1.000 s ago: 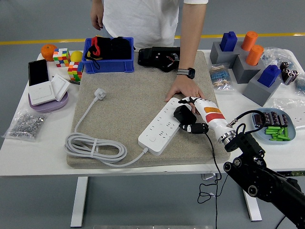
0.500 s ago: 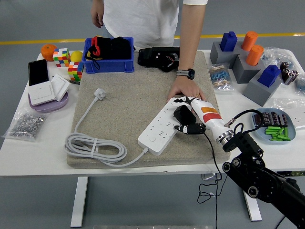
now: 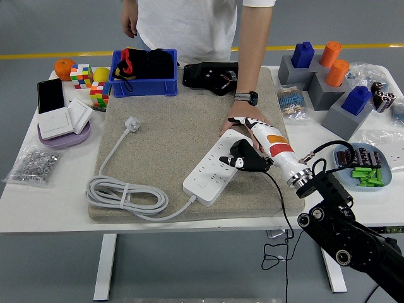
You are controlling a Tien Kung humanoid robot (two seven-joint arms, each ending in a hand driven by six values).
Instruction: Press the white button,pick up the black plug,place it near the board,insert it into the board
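A white power strip (image 3: 213, 168) lies slantwise on the beige mat (image 3: 170, 126), its grey cable coiled at the left. My right hand (image 3: 247, 154) is open over the black plug (image 3: 243, 151), which sits at the strip's right edge, near its far end. The plug's black cord (image 3: 279, 202) trails down over the table's front edge. A person's hand (image 3: 243, 117) rests on the mat at the strip's far end, just behind my hand. My left hand is out of view.
A blue bin (image 3: 144, 72) and a black device (image 3: 211, 77) stand at the back of the mat. Colour cubes and a purple tray (image 3: 63, 134) with switches sit left. Grey blocks with blue and orange pieces (image 3: 328, 76) and a plate of green parts (image 3: 366, 170) sit right.
My right hand has shifted up and slightly left without the black plug, closer over the strip's right edge. The person's hand has stayed put.
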